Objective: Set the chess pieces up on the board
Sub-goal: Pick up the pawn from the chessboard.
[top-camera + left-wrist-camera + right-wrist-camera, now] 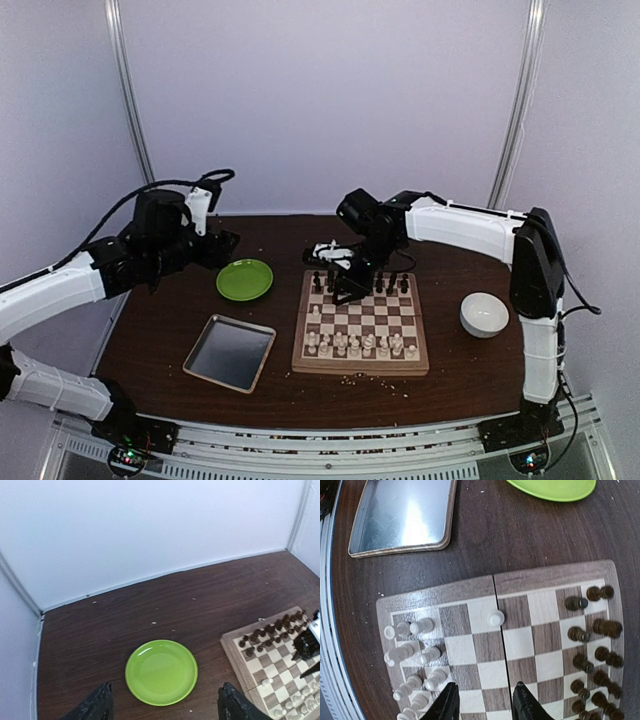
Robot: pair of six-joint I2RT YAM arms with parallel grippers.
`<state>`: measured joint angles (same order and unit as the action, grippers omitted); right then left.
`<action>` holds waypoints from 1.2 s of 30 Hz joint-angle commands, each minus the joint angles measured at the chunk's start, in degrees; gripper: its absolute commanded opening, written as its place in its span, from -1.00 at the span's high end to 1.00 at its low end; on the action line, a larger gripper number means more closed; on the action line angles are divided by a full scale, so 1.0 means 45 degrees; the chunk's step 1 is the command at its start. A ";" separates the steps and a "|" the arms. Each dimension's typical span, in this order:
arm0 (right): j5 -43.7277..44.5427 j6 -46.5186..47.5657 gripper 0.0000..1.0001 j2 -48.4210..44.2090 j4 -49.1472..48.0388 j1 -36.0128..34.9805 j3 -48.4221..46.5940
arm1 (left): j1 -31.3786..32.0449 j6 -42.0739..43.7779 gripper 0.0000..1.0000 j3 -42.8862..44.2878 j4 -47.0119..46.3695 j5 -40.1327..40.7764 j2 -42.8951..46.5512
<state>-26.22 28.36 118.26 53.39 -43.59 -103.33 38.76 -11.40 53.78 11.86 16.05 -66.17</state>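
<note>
Chess pieces, cream and dark brown, lined the checkered wooden board ends. My right pincer hung open and empty, one stray cream pawn just ahead of it, so I'm guessing that's next.

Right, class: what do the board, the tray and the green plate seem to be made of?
Board: wood, matt; visible grain, tan rim. Tray: likely metal; silvery, reflective sheen. Green plate: probably plastic, possibly glazed; glossy, even colour with bright highlights.

Brown-and-cream checkered board, cream and dark chess pieces, lime-green plate, silver tray, white bowl
</note>
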 commanded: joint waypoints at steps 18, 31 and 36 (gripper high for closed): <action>0.2581 -0.0983 0.31 0.3589 0.0982 -0.1177 -0.4101 | -0.1807 -0.0320 -0.47 -0.1355 0.0947 0.1411 0.2010; 0.2058 -0.0913 0.67 0.4129 0.1205 -0.1183 -0.4538 | -0.1817 -0.0320 -0.47 -0.1389 0.0803 0.1025 0.1479; 0.1906 -0.0831 0.79 0.4149 0.1305 -0.1175 -0.4519 | -0.1817 -0.0307 -0.47 -0.1346 0.0802 0.0928 0.1315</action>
<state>-16.69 24.40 135.79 57.98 -48.86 -122.43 30.70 -12.97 48.01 18.02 21.39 -59.77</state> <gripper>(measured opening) 0.127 0.737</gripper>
